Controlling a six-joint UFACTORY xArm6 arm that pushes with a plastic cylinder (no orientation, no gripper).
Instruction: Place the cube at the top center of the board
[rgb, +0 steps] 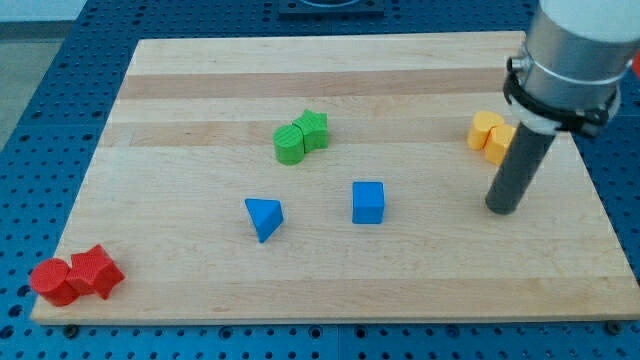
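Item: our rod carries no claw, so none is wide, narrow or holding; our tip (503, 210) rests on the surface (200, 70) at 5 o'clock of the yellow blocks (492, 136). Blue cube (368, 202) lies at its 9 o'clock, well apart, untouched, awaiting a push towards 12. Blue wedge (264, 217), green blocks (301, 136), red blocks (76, 275) stand beyond.

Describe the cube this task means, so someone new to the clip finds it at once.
On the wooden board, look just right of centre, below the green blocks. The blue cube sits there alone, left of my tip. Its neighbour to the left, the blue triangular block, shares its colour but is wedge-shaped, not square.
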